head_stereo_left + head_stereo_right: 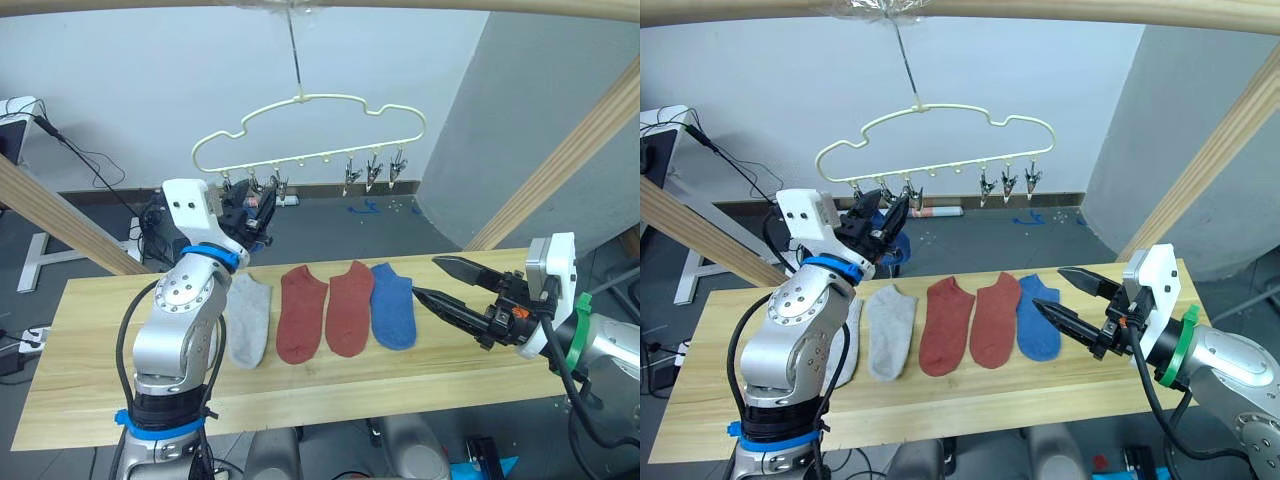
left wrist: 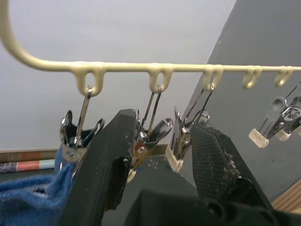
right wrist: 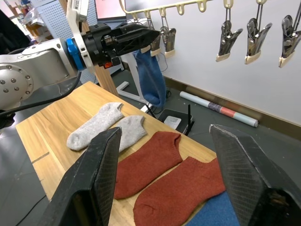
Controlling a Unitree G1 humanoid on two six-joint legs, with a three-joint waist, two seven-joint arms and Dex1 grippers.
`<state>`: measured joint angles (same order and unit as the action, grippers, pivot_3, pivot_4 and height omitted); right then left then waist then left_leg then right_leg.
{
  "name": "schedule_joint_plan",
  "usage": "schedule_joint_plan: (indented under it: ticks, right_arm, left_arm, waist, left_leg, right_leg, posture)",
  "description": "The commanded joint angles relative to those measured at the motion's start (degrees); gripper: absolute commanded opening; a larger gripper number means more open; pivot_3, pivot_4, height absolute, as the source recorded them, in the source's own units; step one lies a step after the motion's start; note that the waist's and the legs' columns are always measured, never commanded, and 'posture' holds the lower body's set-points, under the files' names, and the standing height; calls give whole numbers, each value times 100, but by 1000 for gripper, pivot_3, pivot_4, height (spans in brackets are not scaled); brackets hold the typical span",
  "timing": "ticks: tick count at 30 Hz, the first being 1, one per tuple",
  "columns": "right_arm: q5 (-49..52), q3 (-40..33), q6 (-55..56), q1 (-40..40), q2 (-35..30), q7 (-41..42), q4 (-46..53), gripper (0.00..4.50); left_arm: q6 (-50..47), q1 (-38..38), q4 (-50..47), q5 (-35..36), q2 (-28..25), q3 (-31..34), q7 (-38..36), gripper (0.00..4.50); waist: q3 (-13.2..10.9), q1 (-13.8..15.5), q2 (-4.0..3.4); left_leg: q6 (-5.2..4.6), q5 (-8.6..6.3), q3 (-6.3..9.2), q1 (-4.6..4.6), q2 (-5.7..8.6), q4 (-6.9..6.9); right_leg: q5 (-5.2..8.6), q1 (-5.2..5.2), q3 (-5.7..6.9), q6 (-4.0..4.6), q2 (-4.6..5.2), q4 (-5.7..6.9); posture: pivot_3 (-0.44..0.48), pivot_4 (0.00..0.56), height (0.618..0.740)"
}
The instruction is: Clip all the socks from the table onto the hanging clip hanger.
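— Socks on the desk (image 1: 90, 400)?
— Five lie in a row: two light grey socks (image 3: 101, 125), two rust red socks (image 1: 325, 310), one blue sock (image 1: 393, 305) at the right end. Another blue sock (image 3: 149, 77) hangs from a clip on the clip hanger (image 1: 310, 125).
— Grippers?
— Left gripper (image 2: 162, 155) is raised at the hanger's left clips, fingers apart around two metal clips (image 2: 148, 141). Right gripper (image 1: 440, 280) hovers just right of the blue sock on the desk, spread wide, empty.
— Any writing?
— None readable.
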<state>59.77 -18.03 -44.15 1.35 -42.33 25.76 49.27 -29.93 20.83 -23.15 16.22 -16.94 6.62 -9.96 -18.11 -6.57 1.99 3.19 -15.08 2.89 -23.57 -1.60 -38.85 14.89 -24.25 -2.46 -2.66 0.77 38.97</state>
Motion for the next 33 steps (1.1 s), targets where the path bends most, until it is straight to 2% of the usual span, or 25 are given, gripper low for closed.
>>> schedule_joint_plan:
  ticks: [1, 14, 33]
  right_arm:
    - [125, -50, 140, 48, -68, -47, 241, 3109]
    - [133, 14, 160, 60, -51, -147, 248, 3109]
    - [87, 149, 190, 29, -65, -275, 243, 3109]
  left_arm:
    - [86, 36, -43, -69, -1, 15, 7, 2189]
    - [334, -327, -86, -93, -205, 169, -253, 2189]
    - [478, 186, 471, -280, -54, 74, -89, 2189]
  waist:
    - [0, -3, 0]
    - [-9, -1, 1]
    - [-22, -4, 3]
  left_leg:
    - [0, 0, 0, 0, 0, 0]
    - [0, 0, -1, 0, -1, 3]
    - [0, -1, -1, -2, -1, 8]
  right_leg:
    - [0, 0, 0, 0, 0, 0]
    - [5, -1, -2, -8, 0, -4]
    - [7, -2, -1, -12, 0, -12]
  posture:
    - [-300, 326, 740]
    - [-285, 329, 740]
    - [-303, 333, 740]
